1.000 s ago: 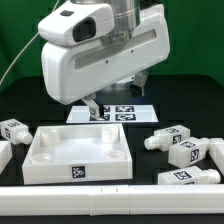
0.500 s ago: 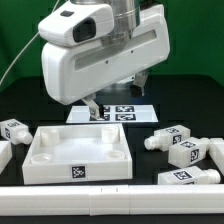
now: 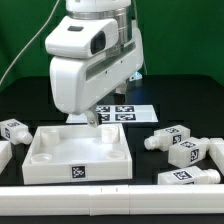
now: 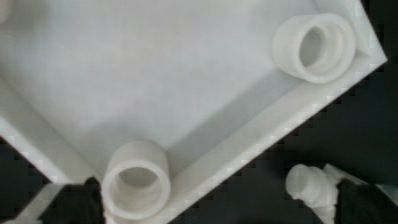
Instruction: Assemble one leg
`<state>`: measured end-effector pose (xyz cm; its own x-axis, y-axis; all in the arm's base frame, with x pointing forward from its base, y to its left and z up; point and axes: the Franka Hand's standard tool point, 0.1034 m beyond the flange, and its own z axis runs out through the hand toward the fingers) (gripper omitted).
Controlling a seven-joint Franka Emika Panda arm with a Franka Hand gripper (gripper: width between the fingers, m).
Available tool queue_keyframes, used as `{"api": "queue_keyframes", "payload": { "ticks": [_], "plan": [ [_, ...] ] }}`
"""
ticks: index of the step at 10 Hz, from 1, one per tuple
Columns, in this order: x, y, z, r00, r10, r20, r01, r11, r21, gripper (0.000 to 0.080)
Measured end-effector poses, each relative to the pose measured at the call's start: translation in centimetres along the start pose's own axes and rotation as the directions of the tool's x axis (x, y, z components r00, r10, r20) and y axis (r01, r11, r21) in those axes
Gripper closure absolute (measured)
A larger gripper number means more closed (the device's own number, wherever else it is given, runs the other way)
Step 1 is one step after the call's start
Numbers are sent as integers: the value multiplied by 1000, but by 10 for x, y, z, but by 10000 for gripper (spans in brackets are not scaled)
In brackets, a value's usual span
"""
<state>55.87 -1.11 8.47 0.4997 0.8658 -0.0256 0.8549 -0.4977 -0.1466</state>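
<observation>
Leg (image 3: 172,138) untouched, hand (image 3: 92,119) over tray (image 3: 45,170), opening hidden

The black bench (image 3: 145,165) carries a large white square panel (image 3: 78,150) near its middle, with a marker tag on the panel's front wall. Behind the panel lies the marker board (image 3: 122,112), partly hidden from view. One leg (image 3: 14,130) lies at the exterior view's left. Several more legs (image 3: 170,139) lie clustered at the exterior view's right, apart from the panel. A long white bar (image 3: 110,194) runs along the front.
</observation>
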Motion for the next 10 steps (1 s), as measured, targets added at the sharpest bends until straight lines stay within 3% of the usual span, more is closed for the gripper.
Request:
{"api": "queue_keyframes", "payload": {
  "ticks": [2, 3, 4, 5, 6, 10],
  "plan": [
    [0, 0, 1, 1000, 0, 1, 0, 1000, 1, 150],
    [-1, 2, 1, 999, -39, -6, 39, 999, -12, 150],
    [-11, 1, 7, 987, -160, -21, 158, 986, -53, 150],
    [-26, -2, 10, 965, -263, -14, 262, 964, -53, 150],
    [-37, 0, 11, 940, -342, -12, 340, 938, -75, 150],
    [-43, 0, 14, 935, -353, -11, 352, 933, -76, 150]
  ]
}}
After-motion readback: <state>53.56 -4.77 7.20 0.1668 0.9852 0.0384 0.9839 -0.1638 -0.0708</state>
